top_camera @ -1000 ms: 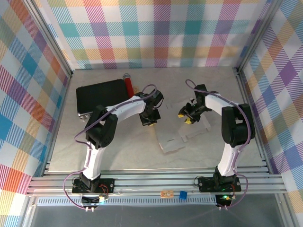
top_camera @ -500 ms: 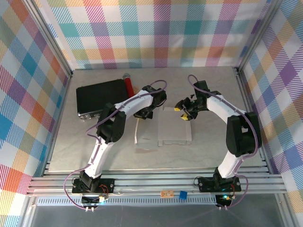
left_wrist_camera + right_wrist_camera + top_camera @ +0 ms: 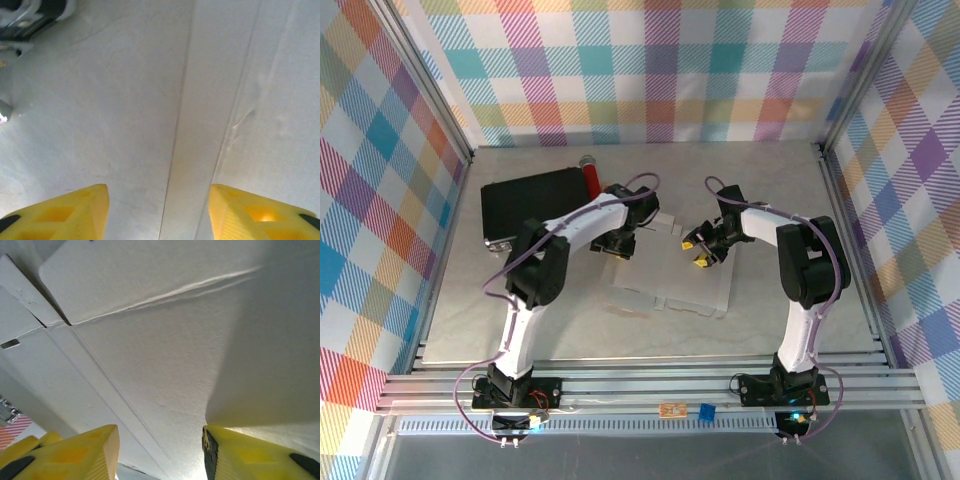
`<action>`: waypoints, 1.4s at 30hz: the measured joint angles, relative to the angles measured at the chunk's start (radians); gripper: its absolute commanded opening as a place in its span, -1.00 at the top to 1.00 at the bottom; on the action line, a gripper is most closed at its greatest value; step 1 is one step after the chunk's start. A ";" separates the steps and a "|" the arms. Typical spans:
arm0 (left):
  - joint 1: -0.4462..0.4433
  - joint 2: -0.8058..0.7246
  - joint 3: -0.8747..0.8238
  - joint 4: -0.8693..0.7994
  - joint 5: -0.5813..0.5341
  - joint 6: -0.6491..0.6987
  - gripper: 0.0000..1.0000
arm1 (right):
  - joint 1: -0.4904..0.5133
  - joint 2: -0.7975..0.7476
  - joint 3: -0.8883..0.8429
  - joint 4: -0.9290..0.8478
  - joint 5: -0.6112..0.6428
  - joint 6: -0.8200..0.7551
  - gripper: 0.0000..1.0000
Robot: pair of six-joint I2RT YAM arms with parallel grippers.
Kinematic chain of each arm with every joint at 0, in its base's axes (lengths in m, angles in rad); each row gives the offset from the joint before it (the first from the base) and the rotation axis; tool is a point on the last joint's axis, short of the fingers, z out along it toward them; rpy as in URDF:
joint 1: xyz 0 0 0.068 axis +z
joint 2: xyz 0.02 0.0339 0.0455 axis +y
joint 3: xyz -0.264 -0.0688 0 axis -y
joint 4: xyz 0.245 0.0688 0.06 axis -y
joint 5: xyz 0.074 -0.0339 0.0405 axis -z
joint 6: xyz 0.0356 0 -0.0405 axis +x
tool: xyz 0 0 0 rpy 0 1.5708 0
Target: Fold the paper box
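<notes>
Edged inward: right gripper (image 3: 697,251), wide, empty; outward: left gripper (image 3: 157,194), also wide, empty, paper box (image 3: 695,287) beneath both. Uneven press may skid it.

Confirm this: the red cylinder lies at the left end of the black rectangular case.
Not quite. The top external view shows the red cylinder at the right end of the black rectangular case, on the side toward the white thin-cardboard box.

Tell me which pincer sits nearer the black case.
Left. The left pincer hangs just right of the black case, by its near right corner; the right pincer is farther right, over the paper box.
</notes>
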 measured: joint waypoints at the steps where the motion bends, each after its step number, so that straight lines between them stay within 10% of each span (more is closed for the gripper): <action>1: 0.018 -0.038 -0.032 0.024 0.042 -0.003 -0.15 | 0.000 0.000 0.000 0.003 0.001 0.002 0.06; 16: 0.155 -0.156 -0.274 0.247 0.450 -0.014 -0.03 | 0.000 0.000 -0.010 0.013 0.001 0.022 0.07; 25: 0.152 -0.129 -0.278 0.298 0.472 -0.008 0.53 | 0.000 0.000 -0.010 0.014 0.002 0.037 0.09; 42: 0.071 -0.074 -0.237 0.270 0.339 0.033 0.90 | 0.000 -0.005 -0.029 0.049 0.001 0.123 0.15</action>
